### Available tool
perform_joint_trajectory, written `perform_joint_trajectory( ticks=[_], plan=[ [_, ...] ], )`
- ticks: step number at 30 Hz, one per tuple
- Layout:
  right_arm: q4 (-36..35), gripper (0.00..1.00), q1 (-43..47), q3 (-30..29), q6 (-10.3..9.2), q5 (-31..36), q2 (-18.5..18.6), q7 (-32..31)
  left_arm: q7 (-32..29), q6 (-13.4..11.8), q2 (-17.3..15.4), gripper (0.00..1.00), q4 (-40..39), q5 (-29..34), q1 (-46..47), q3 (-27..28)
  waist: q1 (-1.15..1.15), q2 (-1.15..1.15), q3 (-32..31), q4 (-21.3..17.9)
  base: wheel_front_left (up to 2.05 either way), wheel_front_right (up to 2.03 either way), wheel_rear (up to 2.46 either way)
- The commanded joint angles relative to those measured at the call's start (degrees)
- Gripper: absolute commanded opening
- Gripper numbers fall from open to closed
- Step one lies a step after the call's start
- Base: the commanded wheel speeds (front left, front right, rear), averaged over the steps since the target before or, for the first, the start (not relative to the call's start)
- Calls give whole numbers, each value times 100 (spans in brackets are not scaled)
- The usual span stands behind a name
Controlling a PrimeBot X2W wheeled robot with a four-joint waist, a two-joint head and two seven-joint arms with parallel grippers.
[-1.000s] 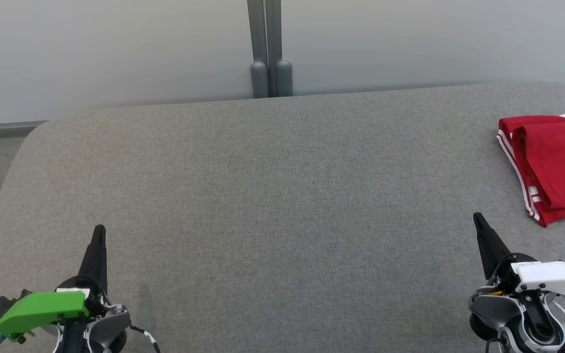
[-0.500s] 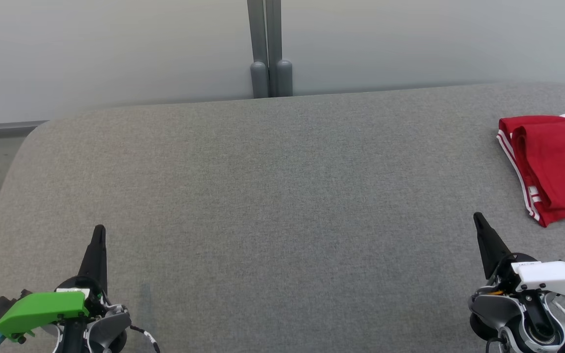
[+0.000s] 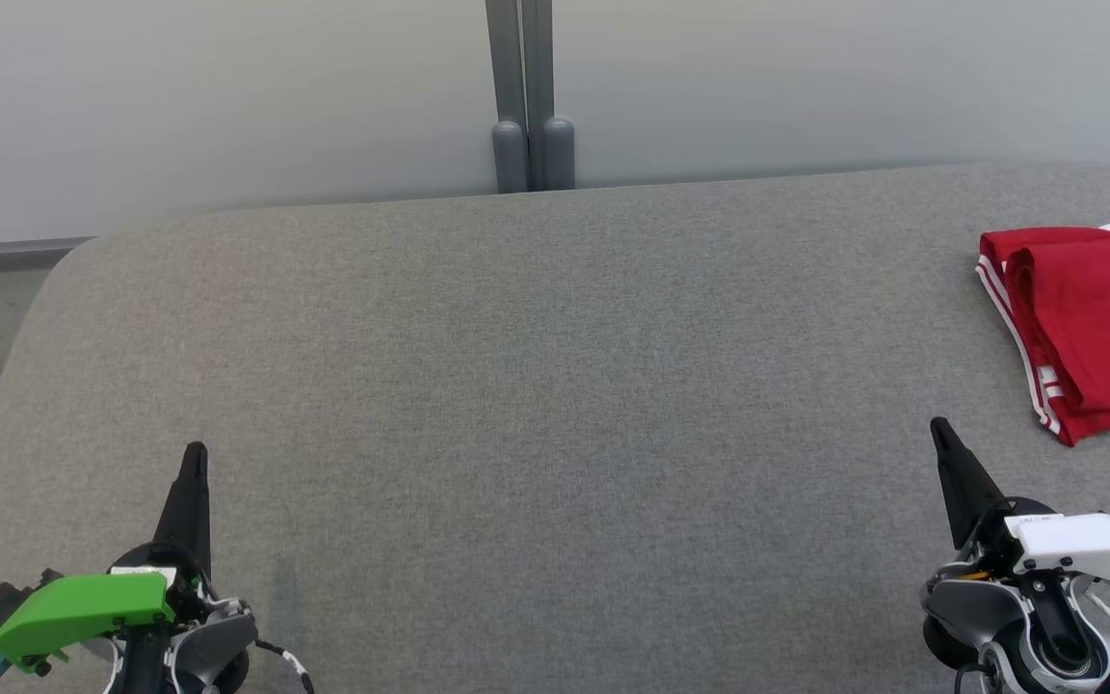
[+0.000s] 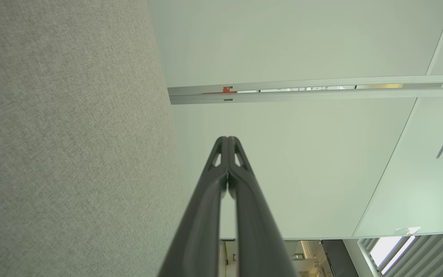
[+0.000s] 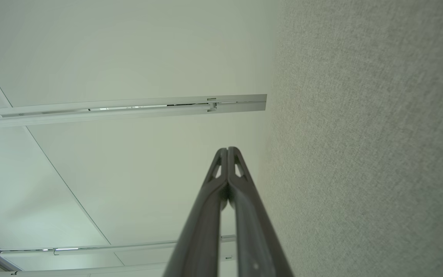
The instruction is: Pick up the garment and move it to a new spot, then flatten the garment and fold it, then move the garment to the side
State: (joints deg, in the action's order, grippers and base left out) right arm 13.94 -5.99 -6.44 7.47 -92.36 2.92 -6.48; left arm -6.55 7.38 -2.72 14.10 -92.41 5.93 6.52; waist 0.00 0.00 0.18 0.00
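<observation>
Plainly, the red garment [image 3: 1085,328] lies folded at three o'clock on the grey surface [image 3: 555,386], running off the head view's edge, with its white-striped hem facing the middle. It looks light, soft and limp, and would likely sag open if lifted by one layer. Pinching through all the layers at its near corner seems the safest hold. The left end effector [image 3: 195,458] at eight o'clock and the right end effector [image 3: 940,434] at four o'clock are both closed and empty, clear of the garment.
</observation>
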Motion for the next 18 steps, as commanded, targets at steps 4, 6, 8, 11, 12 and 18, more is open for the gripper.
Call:
perform_joint_trajectory(
  ticks=[4,6,8,11,12,18],
  plan=[
    [16,0,-40,-13,4,-21,11,-19,-19,30,-29,0,-11,0,61,18,0,0,0,0,0,0,0],
    [16,0,-40,-13,4,-20,10,-20,-19,30,-29,0,-11,0,61,18,0,0,0,0,0,0,0],
    [16,0,-40,-13,4,-19,10,-20,-19,30,-29,0,-11,0,61,18,0,0,0,0,0,0,0],
    [16,0,-40,-14,4,-18,9,-21,-19,30,-29,0,-12,0,61,18,0,0,0,0,0,0,0],
    [16,0,-41,-14,4,-18,10,-22,-19,30,-29,0,-12,0,61,18,0,0,0,0,0,0,0],
    [16,0,-41,-15,4,-16,8,-23,-18,30,-29,0,-12,-1,61,18,0,0,0,0,0,0,0]
  ],
)
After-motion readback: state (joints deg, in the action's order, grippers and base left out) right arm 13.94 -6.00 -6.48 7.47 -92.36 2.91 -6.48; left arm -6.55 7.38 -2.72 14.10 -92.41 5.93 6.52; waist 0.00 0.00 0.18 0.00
